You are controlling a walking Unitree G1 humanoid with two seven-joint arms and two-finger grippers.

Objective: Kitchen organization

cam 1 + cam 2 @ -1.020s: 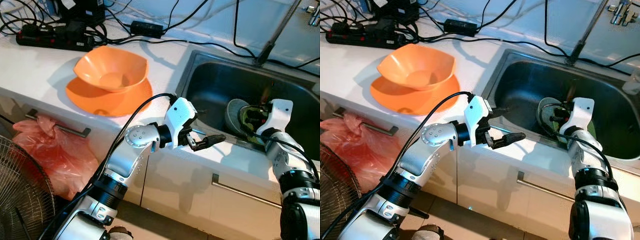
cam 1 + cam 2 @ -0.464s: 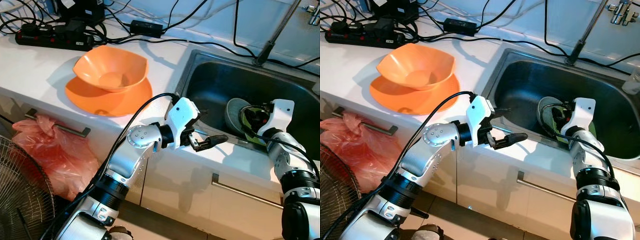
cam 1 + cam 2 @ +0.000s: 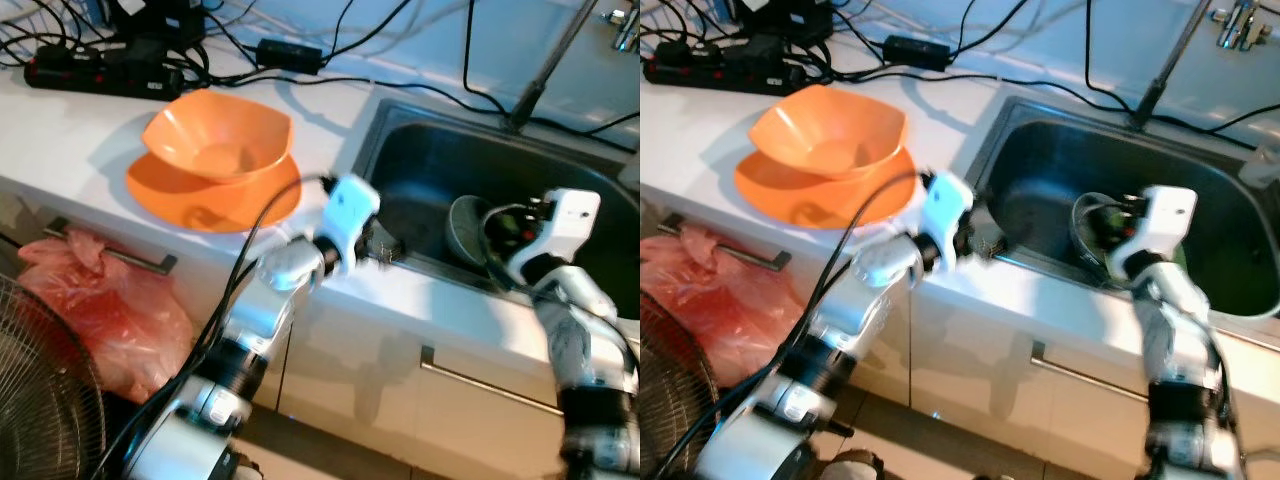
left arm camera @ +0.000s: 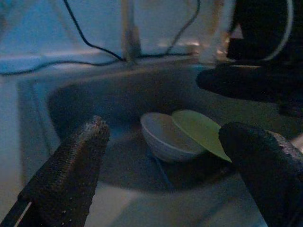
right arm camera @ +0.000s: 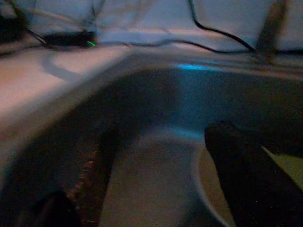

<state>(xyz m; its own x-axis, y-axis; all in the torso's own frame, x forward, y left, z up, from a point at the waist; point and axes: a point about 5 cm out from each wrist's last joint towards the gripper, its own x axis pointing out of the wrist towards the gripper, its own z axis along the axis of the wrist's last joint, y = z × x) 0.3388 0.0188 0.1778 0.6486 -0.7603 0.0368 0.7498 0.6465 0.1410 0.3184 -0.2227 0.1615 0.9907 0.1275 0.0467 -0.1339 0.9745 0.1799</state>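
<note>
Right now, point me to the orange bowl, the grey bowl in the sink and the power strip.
orange bowl [image 3: 218,150]: left eye view, inside of its basin.
grey bowl [image 4: 163,137]: left wrist view, outer wall below the rim.
power strip [image 3: 95,78]: left eye view, middle of its black body.

Black power strip [image 3: 100,78] w/ cables at counter back; red plastic bag [image 3: 110,305] & wire fan [image 3: 45,400] on floor, left.

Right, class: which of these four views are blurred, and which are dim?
Both eye views: bright, with motion smear on the left arm and right arm. Left wrist view: dim and bluish, yet the grey bowl reads. Right wrist view: darkest, soft throughout.
</note>
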